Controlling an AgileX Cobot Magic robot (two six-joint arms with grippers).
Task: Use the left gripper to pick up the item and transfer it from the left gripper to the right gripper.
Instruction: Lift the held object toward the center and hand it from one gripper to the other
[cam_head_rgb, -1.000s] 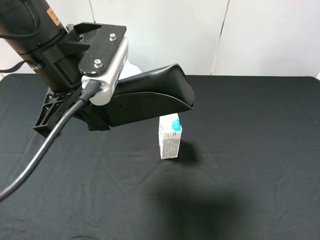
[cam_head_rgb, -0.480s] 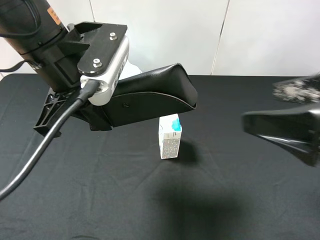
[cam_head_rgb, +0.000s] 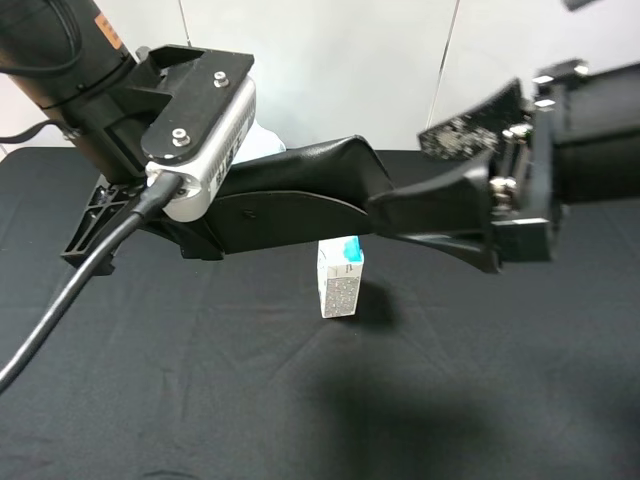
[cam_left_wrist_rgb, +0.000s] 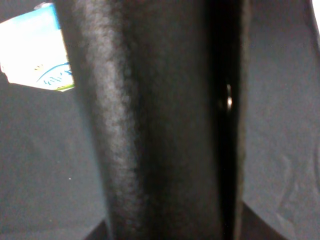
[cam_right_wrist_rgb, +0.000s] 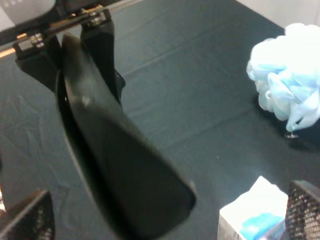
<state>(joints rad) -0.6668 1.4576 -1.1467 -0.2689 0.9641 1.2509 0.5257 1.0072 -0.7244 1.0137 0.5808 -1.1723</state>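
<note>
My left gripper (cam_head_rgb: 200, 235) is shut on the item, a long flat black case (cam_head_rgb: 300, 195), and holds it level, high above the table. The case fills the left wrist view (cam_left_wrist_rgb: 160, 125). My right gripper (cam_head_rgb: 400, 175) has reached in from the right and is open. Its fingers (cam_head_rgb: 440, 205) stand on either side of the case's free right end. In the right wrist view the case (cam_right_wrist_rgb: 115, 150) points toward the camera between the two widely spread fingertips (cam_right_wrist_rgb: 30, 217). I cannot tell whether a finger touches the case.
A small white-and-teal carton (cam_head_rgb: 340, 280) stands upright on the black table (cam_head_rgb: 500, 380) under the case. The light-blue-and-white bath puff (cam_right_wrist_rgb: 287, 90) lies at the back, mostly hidden behind the left arm in the exterior view.
The right arm came in from the right edge and moved left and up until its open fingers straddle the case's free end. The left gripper and case barely moved.
</note>
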